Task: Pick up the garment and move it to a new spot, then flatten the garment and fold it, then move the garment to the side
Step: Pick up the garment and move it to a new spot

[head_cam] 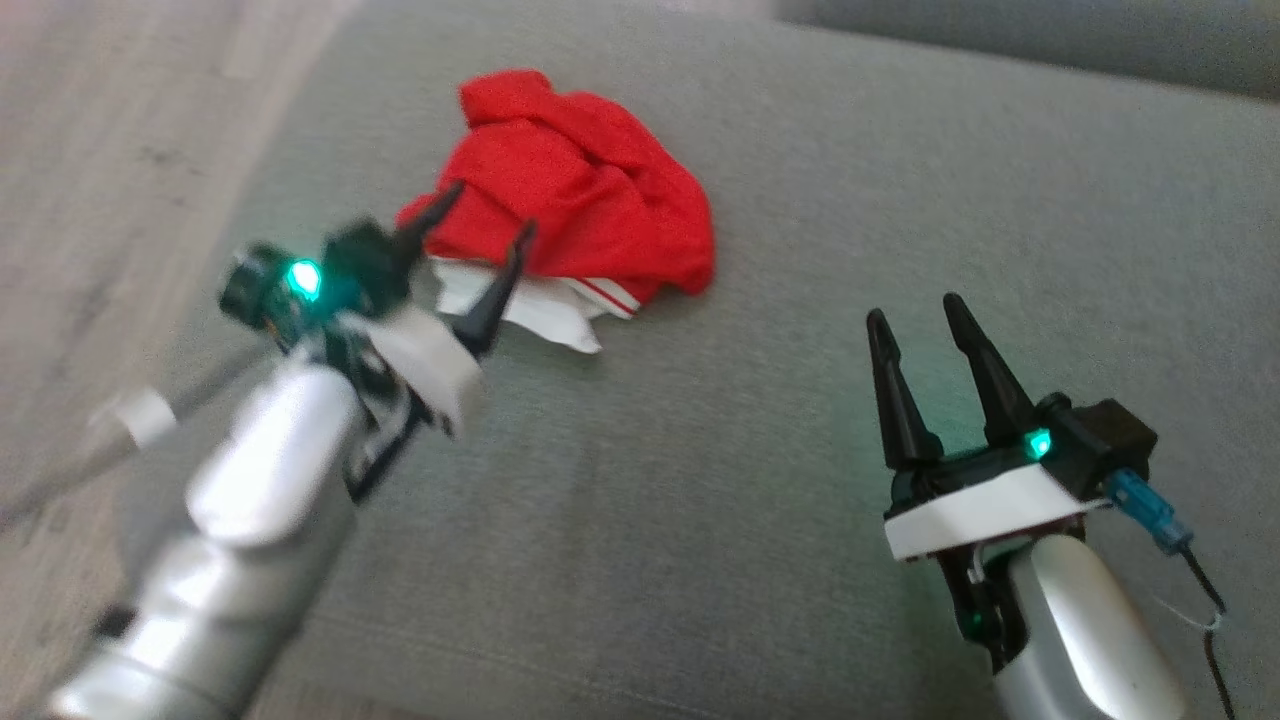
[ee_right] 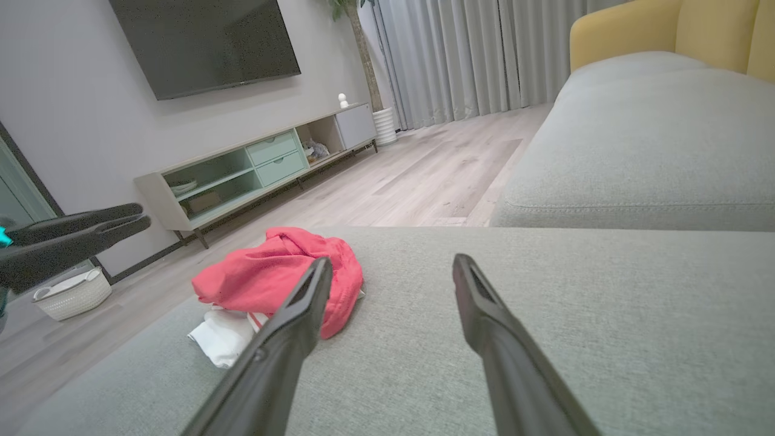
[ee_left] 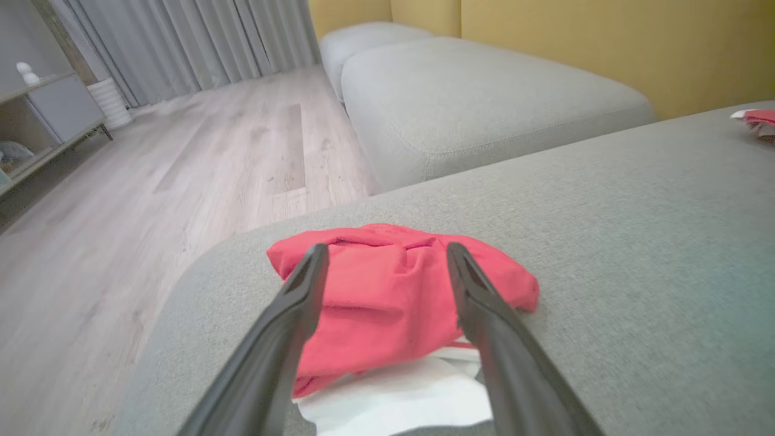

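Left pincer (head_cam: 491, 208) spread apart by crumpled red-and-white garment (head_cam: 580, 190), right pincer (head_cam: 915, 307) likewise apart, woven grey cushion (head_cam: 750, 480)

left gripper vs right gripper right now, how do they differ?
Left gripper is at the garment, fingers framing its red bulk; right gripper is over bare cushion, apart from it. Left gripper angles toward the robot's right; right gripper points nearly straight ahead. Both open, both empty.

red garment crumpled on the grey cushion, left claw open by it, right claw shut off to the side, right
One slip: the right claw is open too, jaws apart in the head view. The garment does lie crumpled on the cushion, with the left claw open by it.
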You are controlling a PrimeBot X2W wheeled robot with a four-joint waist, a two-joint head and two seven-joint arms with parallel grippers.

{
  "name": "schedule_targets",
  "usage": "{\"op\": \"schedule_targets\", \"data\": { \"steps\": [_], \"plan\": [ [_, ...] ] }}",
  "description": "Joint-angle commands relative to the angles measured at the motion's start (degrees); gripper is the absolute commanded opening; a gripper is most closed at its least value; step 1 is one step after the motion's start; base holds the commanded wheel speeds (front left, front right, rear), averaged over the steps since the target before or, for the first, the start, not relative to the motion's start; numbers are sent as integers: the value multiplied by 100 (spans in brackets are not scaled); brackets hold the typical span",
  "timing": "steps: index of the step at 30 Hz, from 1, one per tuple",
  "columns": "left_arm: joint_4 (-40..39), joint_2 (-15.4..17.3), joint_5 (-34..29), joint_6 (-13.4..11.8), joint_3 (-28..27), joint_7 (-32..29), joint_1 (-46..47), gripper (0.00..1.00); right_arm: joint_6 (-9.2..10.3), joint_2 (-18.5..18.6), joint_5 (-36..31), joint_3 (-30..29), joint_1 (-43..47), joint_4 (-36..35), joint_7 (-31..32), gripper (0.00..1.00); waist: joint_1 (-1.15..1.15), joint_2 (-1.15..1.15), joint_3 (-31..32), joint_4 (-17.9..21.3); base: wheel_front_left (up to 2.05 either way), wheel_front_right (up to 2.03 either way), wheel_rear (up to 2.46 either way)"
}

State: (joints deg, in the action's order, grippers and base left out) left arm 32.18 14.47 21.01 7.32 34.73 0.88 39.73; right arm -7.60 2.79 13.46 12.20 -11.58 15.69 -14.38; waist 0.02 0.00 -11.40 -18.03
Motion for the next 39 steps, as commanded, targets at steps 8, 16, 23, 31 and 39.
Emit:
{"op": "schedule_targets", "data": {
  "steps": [8, 16, 23, 31, 39],
  "plan": [
    [536, 1094, 1538, 16, 1289, -958, 1499, 100, 11, 9, 60, 155, -472, -303, -62, 100, -2, 0, -794, 897, 0, 0, 0],
    [917, 1315, 2271, 16, 1980, -906, 1864, 98, 11, 9, 82, 131, -517, -308, -62, 100, -2, 0, -869, 1055, 0, 0, 0],
    [1092, 1197, 2763, 16, 2140, -104, 2137, 0, 11, 9, 90, 110, -537, -247, -62, 100, -2, 0, -669, 1128, 0, 0, 0],
    [792, 893, 3210, 16, 2141, 689, 2503, 0, 11, 9, 201, 54, -405, -195, -62, 100, -2, 0, -153, 1319, 0, 0, 0],
    [241, 379, 3228, 16, 2437, 865, 2767, 0, 11, 9, 402, -16, -290, -252, -62, 100, -2, 0, 97, 1677, 0, 0, 0]
  ]
}}
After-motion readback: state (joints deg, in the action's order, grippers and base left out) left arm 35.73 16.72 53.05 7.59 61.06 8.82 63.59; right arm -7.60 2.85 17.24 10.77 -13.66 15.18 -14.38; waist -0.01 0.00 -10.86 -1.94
